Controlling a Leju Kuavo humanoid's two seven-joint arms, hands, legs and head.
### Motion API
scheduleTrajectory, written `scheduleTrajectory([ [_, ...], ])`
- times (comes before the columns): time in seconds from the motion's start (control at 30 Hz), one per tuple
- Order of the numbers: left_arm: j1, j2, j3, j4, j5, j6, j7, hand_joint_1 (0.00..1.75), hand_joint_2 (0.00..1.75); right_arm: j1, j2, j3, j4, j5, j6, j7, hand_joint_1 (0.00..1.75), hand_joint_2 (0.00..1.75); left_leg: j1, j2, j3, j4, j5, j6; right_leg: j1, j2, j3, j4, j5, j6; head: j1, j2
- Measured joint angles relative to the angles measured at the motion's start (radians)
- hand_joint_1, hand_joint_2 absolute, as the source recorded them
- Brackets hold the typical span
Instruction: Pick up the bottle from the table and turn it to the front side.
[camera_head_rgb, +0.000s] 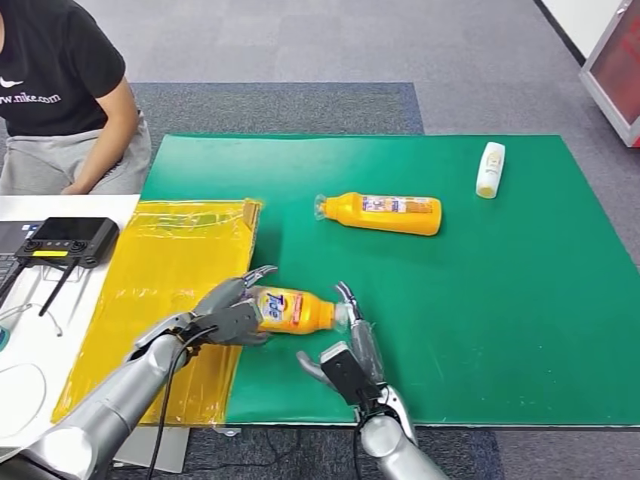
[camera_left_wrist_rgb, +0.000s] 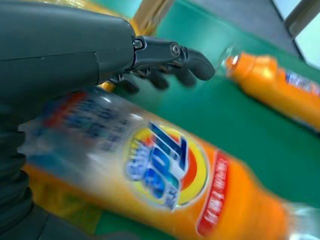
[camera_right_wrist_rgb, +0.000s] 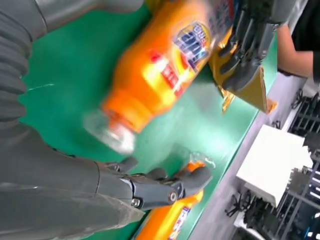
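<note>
An orange bottle with a Tide label (camera_head_rgb: 296, 310) lies on its side just above the green mat (camera_head_rgb: 490, 320), its clear cap toward my right. My left hand (camera_head_rgb: 230, 315) grips its base end, fingers over the top and thumb beneath. The left wrist view shows the label (camera_left_wrist_rgb: 170, 170) facing up under the extended fingers (camera_left_wrist_rgb: 188, 60). My right hand (camera_head_rgb: 355, 355) sits beside the cap end with its fingers spread, holding nothing. From the right wrist, the bottle (camera_right_wrist_rgb: 162, 75) looks blurred and casts a shadow on the mat, with the right hand's fingers (camera_right_wrist_rgb: 166, 185) apart below it.
A second orange bottle (camera_head_rgb: 381, 213) lies on the mat further back, and a small white bottle (camera_head_rgb: 490, 169) at the far right. A yellow plastic bag (camera_head_rgb: 166, 290) covers the mat's left edge. A black device (camera_head_rgb: 68, 240) rests on the white table. A person (camera_head_rgb: 60, 90) sits at the far left.
</note>
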Motion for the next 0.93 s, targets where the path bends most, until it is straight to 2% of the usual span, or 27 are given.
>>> scheduleTrajectory([
  [0.23,0.004,-0.006,-0.005,0.004,-0.009,0.037,0.029,0.00,1.75,-0.002,0.002,0.002,0.005,0.009,-0.006,-0.004,0.00,1.75,0.001,0.000,0.000,-0.001,0.000,-0.001,0.001,0.000,0.000,0.000,-0.001,-0.001,0.000,0.000],
  [0.57,0.030,-0.009,-0.007,-0.018,-0.056,0.108,0.018,0.00,1.75,0.001,0.002,0.002,0.006,0.018,-0.023,-0.015,0.00,1.75,0.001,0.000,0.000,-0.001,0.000,-0.001,0.001,0.000,-0.001,0.000,0.000,-0.002,0.000,0.000],
  [0.7,0.111,-0.006,0.009,-0.143,-0.002,0.146,-0.067,0.00,1.75,0.009,0.000,-0.002,0.006,0.019,-0.032,-0.020,0.00,1.75,0.001,0.002,-0.003,-0.001,0.000,-0.001,0.001,0.002,-0.005,0.000,0.001,-0.003,0.000,0.000],
  [0.83,0.215,-0.006,0.040,-0.368,0.104,0.165,-0.175,0.00,1.75,0.019,-0.003,-0.006,0.006,0.020,-0.039,-0.029,0.00,1.75,0.001,0.003,-0.008,-0.001,0.000,-0.001,0.001,0.002,-0.010,0.000,0.001,-0.002,0.000,0.000],
  [0.93,0.268,-0.005,0.055,-0.510,0.124,0.192,-0.197,0.00,1.75,0.025,-0.003,-0.008,0.006,0.025,-0.047,-0.029,0.00,1.75,0.001,0.003,-0.010,-0.001,0.000,-0.001,0.001,0.002,-0.011,0.000,0.000,-0.002,0.000,0.000],
])
